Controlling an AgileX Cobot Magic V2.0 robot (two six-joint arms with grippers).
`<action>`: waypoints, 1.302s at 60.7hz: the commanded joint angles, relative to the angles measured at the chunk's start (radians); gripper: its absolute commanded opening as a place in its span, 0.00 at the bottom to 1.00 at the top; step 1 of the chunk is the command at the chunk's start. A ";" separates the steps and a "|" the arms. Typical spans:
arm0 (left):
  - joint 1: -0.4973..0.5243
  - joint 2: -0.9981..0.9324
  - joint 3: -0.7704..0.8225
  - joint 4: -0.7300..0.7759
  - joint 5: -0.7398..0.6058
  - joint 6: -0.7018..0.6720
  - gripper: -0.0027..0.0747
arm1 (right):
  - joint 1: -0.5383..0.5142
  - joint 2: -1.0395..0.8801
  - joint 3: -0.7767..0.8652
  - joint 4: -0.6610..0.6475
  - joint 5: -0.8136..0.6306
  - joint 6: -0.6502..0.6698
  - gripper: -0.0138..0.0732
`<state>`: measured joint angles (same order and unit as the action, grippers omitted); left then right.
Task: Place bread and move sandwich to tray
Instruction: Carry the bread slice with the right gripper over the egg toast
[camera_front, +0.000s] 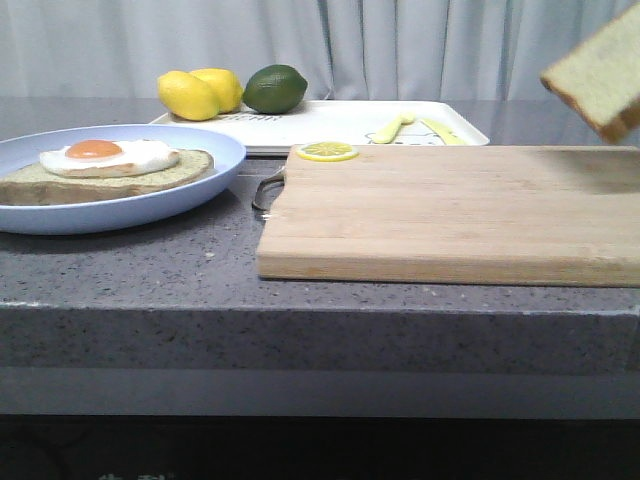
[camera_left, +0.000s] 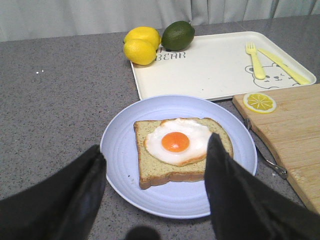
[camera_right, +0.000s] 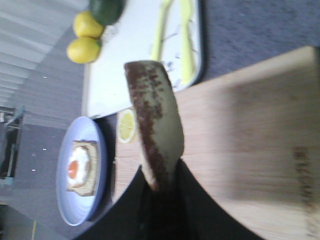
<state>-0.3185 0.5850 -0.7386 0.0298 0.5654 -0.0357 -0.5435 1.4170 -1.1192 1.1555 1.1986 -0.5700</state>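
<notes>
right end effector pinches bread, tilted | above cutting board

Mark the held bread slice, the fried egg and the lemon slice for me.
bread slice (camera_right: 159, 131), right wrist view, on its brown crust edge above the hand.
fried egg (camera_left: 176, 142), left wrist view, on the orange yolk.
lemon slice (camera_front: 327, 151), front view, on its middle, at the cutting board's far corner.

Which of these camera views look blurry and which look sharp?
Right wrist view: soft all over, the bread and cutting board smeared. Front view: mostly sharp, the bread at its right edge slightly soft. Left wrist view: sandwich crisp, the dark left hand soft.
</notes>
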 joint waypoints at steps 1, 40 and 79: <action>-0.009 0.009 -0.031 0.004 -0.089 -0.001 0.58 | 0.049 -0.064 -0.023 0.161 0.141 -0.017 0.21; -0.009 0.009 -0.031 0.004 -0.093 -0.001 0.58 | 1.001 0.016 -0.025 0.575 -0.666 -0.051 0.21; -0.009 0.009 -0.031 0.002 -0.093 -0.001 0.58 | 1.256 0.323 -0.311 0.774 -0.975 0.029 0.21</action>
<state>-0.3185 0.5850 -0.7386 0.0321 0.5518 -0.0357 0.6936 1.7724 -1.3842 1.8025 0.2572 -0.6079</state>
